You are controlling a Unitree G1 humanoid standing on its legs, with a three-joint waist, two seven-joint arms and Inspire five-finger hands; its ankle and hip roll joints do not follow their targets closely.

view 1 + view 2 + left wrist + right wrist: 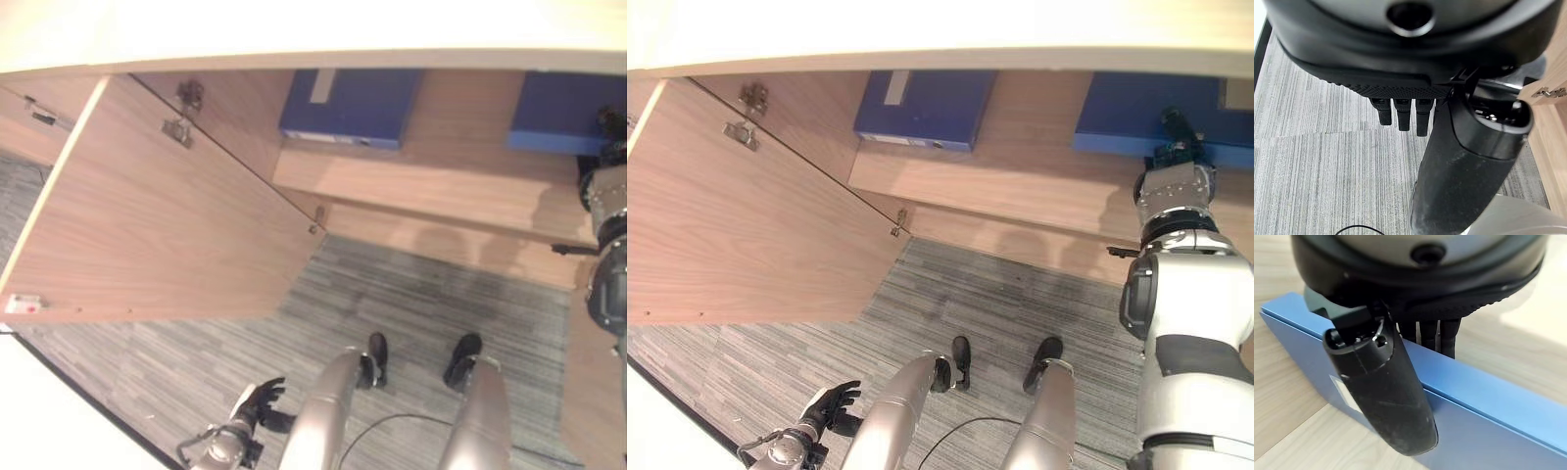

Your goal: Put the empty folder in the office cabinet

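Note:
A blue folder [1117, 113] lies on the wooden cabinet shelf [1019, 181] at the right. My right hand [1176, 137] is raised to it. In the right wrist view the thumb [1386, 387] lies across the blue folder's [1488, 411] front face and the fingers [1442, 335] reach down behind its edge, with the hand open around it. My left hand [831, 403] hangs low at the lower left over the carpet, with fingers [1400, 115] relaxed and holding nothing.
A second blue folder [353, 103] with a pale label lies further left on the same shelf. The cabinet's wooden door [157, 225] stands swung open on the left, its hinges [181, 117] showing. A pale top [294, 29] overhangs the cabinet. Grey striped carpet [421, 294] lies below.

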